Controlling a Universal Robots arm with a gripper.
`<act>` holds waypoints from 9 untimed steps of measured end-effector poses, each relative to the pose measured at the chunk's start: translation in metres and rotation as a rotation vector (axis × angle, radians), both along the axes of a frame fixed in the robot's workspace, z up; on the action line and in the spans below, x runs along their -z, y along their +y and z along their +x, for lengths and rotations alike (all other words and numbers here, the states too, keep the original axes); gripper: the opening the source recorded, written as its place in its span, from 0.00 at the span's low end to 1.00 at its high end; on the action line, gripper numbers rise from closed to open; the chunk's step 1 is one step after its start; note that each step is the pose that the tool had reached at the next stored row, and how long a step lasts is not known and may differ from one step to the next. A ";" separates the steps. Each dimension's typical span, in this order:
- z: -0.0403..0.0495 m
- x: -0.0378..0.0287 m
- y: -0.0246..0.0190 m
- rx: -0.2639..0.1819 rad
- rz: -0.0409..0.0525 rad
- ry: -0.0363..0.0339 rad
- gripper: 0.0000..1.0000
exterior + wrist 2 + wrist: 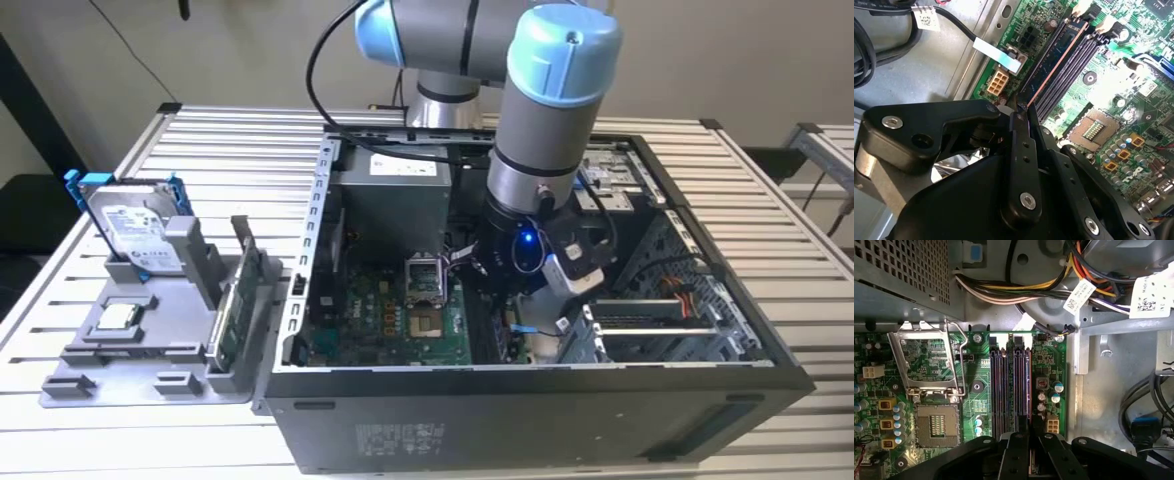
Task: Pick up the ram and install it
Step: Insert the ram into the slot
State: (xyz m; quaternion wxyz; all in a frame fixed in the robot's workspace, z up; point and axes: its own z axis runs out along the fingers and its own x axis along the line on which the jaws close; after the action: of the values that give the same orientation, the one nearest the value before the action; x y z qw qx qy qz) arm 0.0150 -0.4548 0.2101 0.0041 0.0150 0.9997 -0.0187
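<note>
The ram (1061,52) is a dark thin stick with a copper-coloured edge. It stands lengthwise in the outermost memory slot of the green motherboard (1134,65), beside the empty dark slots (1079,65). In the first wrist view the ram (1027,385) runs from the board's edge down between my black fingers (1015,455). My gripper (1021,107) is shut on the ram's near end, right above the slot. In the exterior view the gripper (534,320) is low inside the open computer case (534,400), over the motherboard.
An open CPU socket (934,425) with its raised metal frame (926,360) lies beside the slots. Cable bundles (1019,290) and a power supply (387,190) crowd the case's far end. Outside, a grey holder (147,350) carries a hard drive in a blue frame (134,225) and a green card (234,310).
</note>
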 end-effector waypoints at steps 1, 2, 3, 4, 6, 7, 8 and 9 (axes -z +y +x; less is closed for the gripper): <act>0.0000 0.0001 0.0000 0.000 0.0000 0.0000 0.14; 0.0000 0.0002 0.0000 0.000 0.0000 0.0001 0.14; 0.0000 0.0003 0.0000 0.000 0.0001 0.0001 0.14; 0.0000 0.0003 0.0000 0.000 0.0000 0.0003 0.14; 0.0000 0.0009 0.0003 0.000 0.0015 0.0001 0.16; 0.0000 0.0009 0.0002 0.000 0.0008 0.0003 0.16; 0.0000 0.0008 0.0002 0.000 0.0005 0.0003 0.22; 0.0000 0.0006 0.0000 0.000 0.0000 0.0005 0.22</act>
State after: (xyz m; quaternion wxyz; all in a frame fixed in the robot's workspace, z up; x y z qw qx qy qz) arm 0.0150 -0.4548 0.2094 0.0039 0.0151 0.9997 -0.0187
